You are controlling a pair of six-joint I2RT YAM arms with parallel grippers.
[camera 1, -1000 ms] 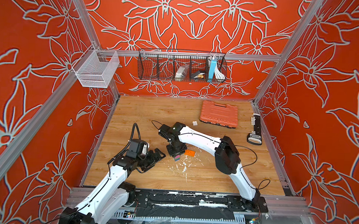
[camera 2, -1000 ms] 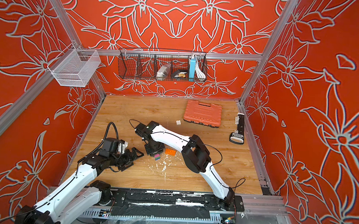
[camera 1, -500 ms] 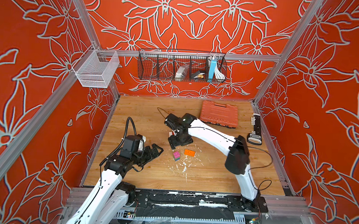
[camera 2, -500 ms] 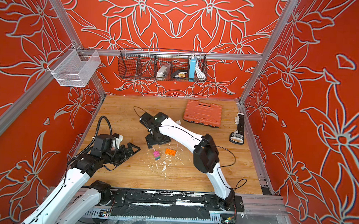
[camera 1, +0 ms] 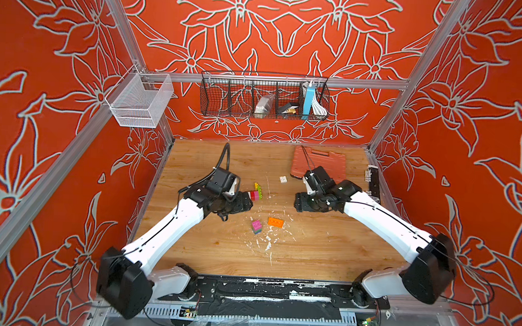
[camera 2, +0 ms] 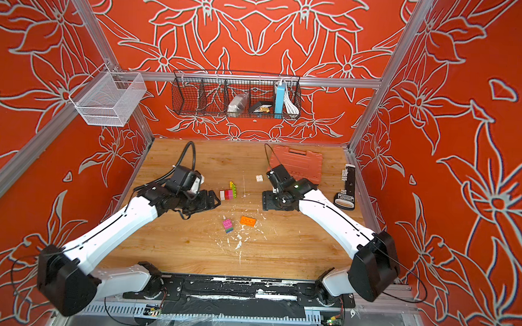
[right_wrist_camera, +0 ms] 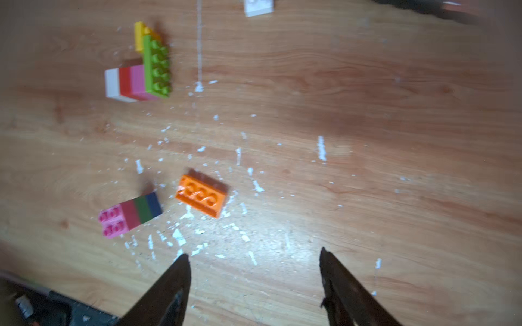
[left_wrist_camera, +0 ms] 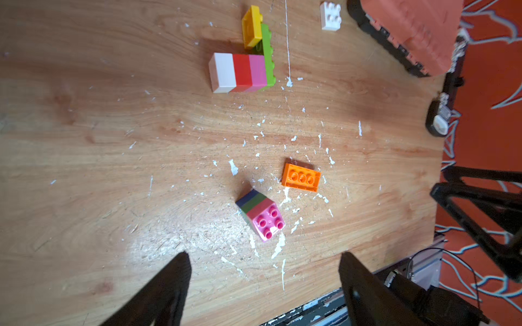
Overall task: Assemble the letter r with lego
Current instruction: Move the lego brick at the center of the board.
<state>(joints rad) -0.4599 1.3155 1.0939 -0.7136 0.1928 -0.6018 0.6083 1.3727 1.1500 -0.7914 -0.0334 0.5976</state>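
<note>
Lego lies in four separate places on the wooden surface [camera 1: 219, 246], all of it near the middle. Nearest to the front is a small stack [camera 1: 256, 226] of four layers, pink with studs, then red, green and blue; it stands upright among white chips [camera 1: 268, 245]. Just beside it, not touching, is an orange brick [camera 1: 275, 222], whose upper face shows a row of three rings. A little farther back the two arms reach in from both sides. The left gripper [left_wrist_camera: 263, 255] is spread apart with nothing between the fingers, and the right gripper [right_wrist_camera: 253, 252] is also released and holds nothing. Between them, closer to the left one, lies the joined piece [camera 1: 256, 193]: white, red and pink blocks in a row, a long lime brick across the end with its studs pointing sideways, and a yellow piece attached behind it. Farther back is a single white brick [camera 1: 283, 179], apart from the others, and behind it, near the back wall, an orange case [camera 1: 320, 164].
</note>
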